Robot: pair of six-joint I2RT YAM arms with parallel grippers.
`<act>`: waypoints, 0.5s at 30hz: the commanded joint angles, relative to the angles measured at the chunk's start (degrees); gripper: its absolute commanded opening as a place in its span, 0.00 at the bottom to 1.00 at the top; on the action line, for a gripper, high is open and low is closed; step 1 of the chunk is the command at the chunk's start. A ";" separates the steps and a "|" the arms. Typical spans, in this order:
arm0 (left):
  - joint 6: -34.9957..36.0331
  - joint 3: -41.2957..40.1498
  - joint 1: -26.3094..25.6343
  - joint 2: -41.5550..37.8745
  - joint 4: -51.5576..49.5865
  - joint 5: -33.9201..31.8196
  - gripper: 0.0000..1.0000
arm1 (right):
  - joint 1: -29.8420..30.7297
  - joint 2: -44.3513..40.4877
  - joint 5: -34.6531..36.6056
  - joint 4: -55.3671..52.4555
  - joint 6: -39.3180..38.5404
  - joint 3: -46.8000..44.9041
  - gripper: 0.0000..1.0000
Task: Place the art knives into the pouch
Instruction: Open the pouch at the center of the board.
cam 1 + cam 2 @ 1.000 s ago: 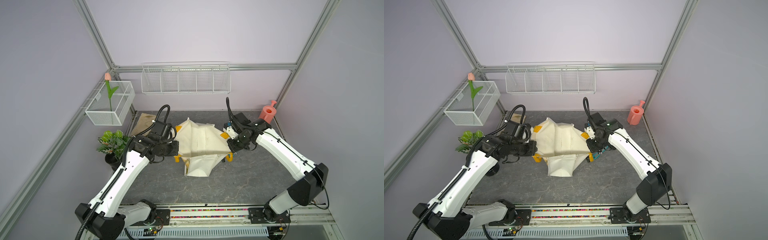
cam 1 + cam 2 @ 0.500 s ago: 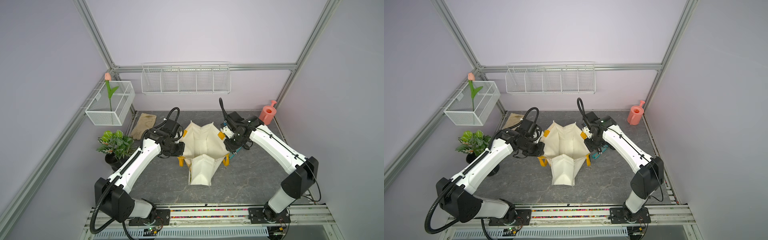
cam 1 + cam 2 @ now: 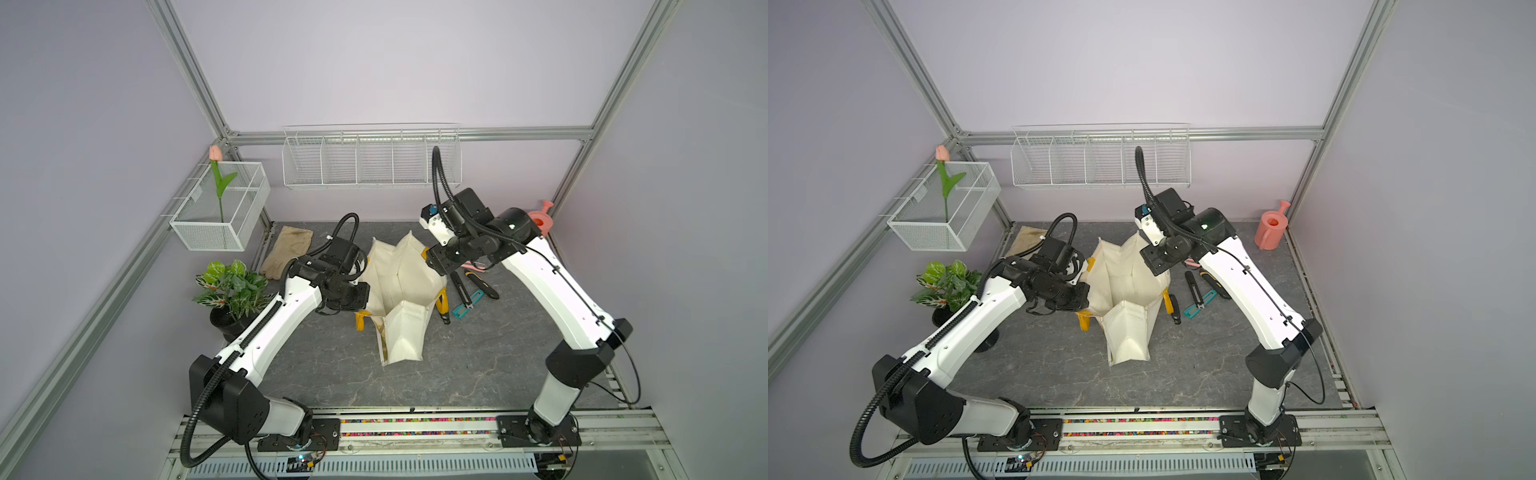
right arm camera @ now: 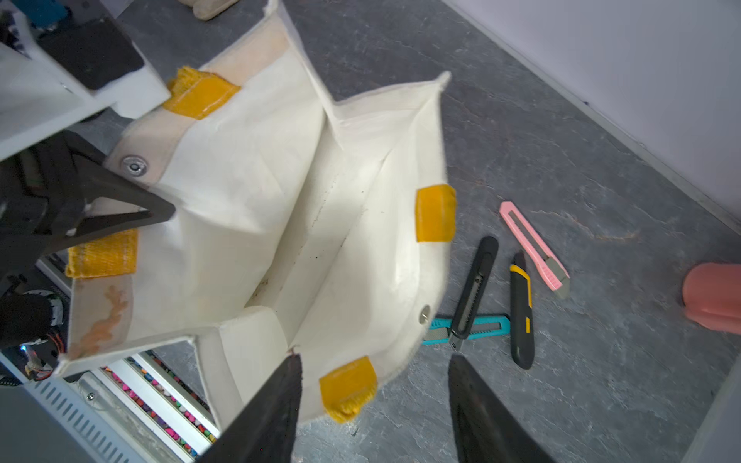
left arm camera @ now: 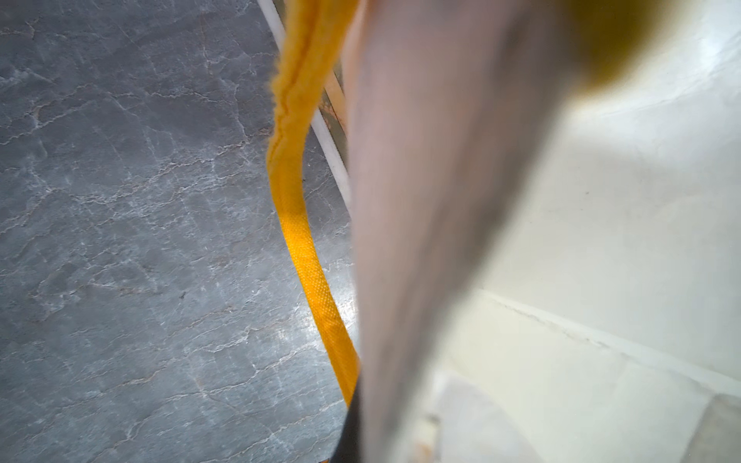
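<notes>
Left claw (image 4: pixel 166 212) is clamped tight on the pouch (image 3: pixel 399 282) rim, propping it open mid-frame in both top views. Right claw (image 4: pixel 375 360) hangs over the opposite rim, spread wide, nothing in it. On the surface (image 3: pixel 519 332) just right of the pouch lie a pink cutter (image 4: pixel 533 248), black cutter (image 4: pixel 475 284), black-and-yellow cutter (image 4: pixel 521 308) and teal cutter (image 4: pixel 481 326); can't tell which one's meant. Looks like the pouch-opening step still: next the right claw needs to swing left over the pouch's mouth.

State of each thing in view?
pouch: mouth open, snap undone, rim lifted.
left tool: shut on pouch rim.
right tool: open, empty.
pink knife: on table.
black knife: on table, across teal knife.
yellow-black knife: on table.
teal knife: on table, under black knife.
</notes>
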 commanded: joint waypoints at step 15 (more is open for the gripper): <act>0.54 -1.01 0.28 -3.73 4.71 0.84 0.00 | 3.72 13.53 -14.90 15.38 4.09 -13.76 0.56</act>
